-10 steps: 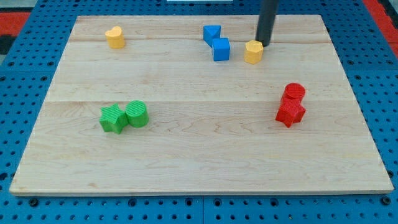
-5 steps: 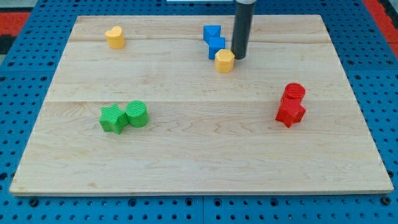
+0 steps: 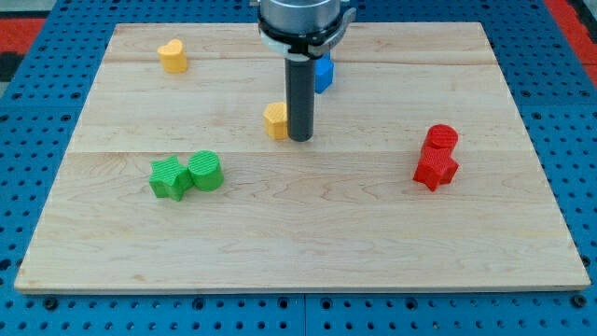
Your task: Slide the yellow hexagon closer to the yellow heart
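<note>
The yellow hexagon [image 3: 274, 120] sits near the middle of the wooden board [image 3: 298, 233], a little above centre. My tip [image 3: 298, 138] touches its right side. The yellow heart [image 3: 172, 56] lies near the board's top left, well apart from the hexagon, up and to the view's left. The rod and the arm's end rise from the tip to the view's top.
A blue block [image 3: 323, 72] shows partly behind the rod near the top centre. A green star [image 3: 169, 177] and a green cylinder [image 3: 205, 171] touch at the left. A red cylinder [image 3: 441, 140] and a red star [image 3: 435, 170] touch at the right.
My tip has moved left and down the view, pushing the yellow hexagon from beside the blue blocks to near the board's middle. The rod now hides part of the blue blocks.
</note>
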Motion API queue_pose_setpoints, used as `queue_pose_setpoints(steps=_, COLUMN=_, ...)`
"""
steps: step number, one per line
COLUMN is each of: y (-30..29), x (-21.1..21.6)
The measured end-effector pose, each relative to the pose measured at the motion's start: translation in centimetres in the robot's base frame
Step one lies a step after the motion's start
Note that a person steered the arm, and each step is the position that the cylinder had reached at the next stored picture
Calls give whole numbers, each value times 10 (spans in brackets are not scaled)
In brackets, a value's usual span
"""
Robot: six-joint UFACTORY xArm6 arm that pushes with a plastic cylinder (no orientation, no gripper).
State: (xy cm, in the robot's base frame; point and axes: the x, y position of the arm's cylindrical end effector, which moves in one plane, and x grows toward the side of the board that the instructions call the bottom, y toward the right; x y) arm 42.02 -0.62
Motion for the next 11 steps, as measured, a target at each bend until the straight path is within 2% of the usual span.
queue_pose_setpoints(steps=2, y=-47, x=-15)
queue_pose_setpoints(steps=3, y=-67, x=-39)
queue_pose_setpoints(steps=5, y=-35, x=-47)
queue_pose_setpoints(steps=6, y=-34, x=-64)
queue_pose_setpoints(steps=7, y=-60, x=-81)
queue_pose_setpoints(steps=11, y=-146, x=-81)
